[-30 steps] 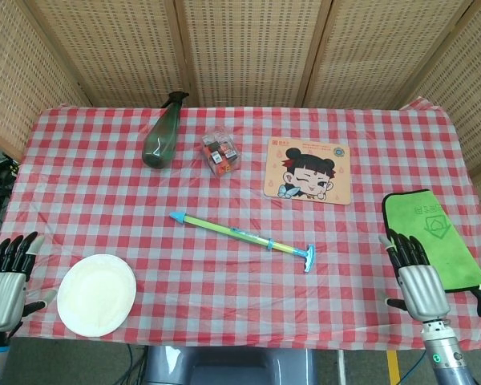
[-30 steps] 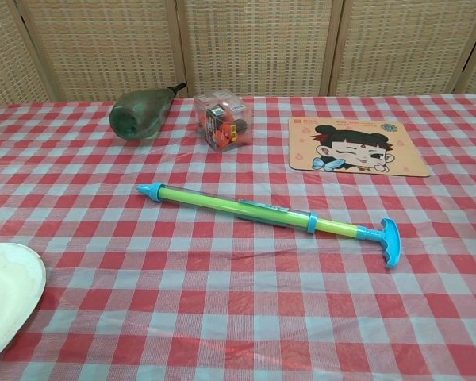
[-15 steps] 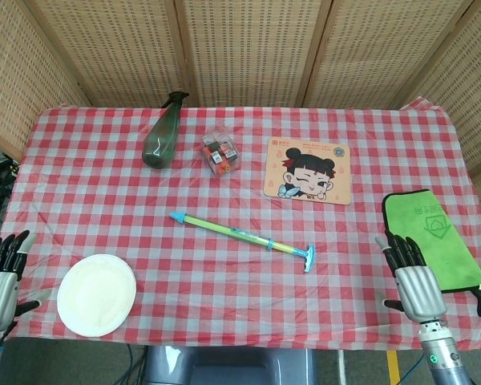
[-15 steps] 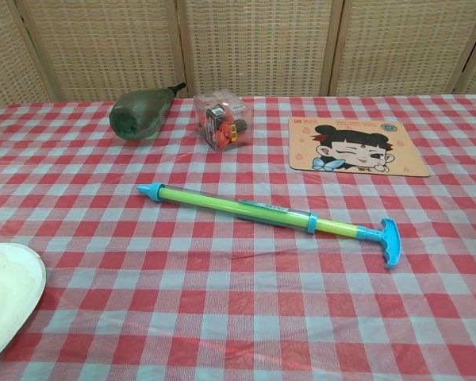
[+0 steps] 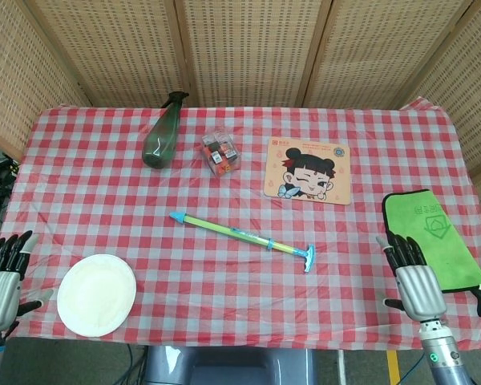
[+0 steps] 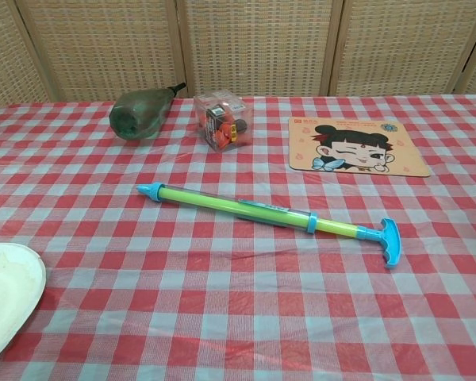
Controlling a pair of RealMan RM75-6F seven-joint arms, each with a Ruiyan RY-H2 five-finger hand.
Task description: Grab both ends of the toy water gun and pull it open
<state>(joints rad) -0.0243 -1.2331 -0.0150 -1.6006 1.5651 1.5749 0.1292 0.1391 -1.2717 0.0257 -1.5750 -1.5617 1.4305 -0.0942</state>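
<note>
While the toy water gun (image 5: 242, 235) lies mid-worktop (image 5: 369, 160), nozzle far-left, T-handle near-right, unmoved, left robot hand (image 5: 0, 277) and right robot hand (image 5: 415, 277) hover at near corners, fingers spread, empty; left has barely moved

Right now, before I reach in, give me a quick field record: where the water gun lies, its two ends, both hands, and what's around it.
water gun: flat on the cloth, untouched, running diagonally
nozzle end: toward the robot's left
handle end: toward the robot's right
left hand: open, at the near left table edge
right hand: open, near the green cloth
plate: front left
</note>
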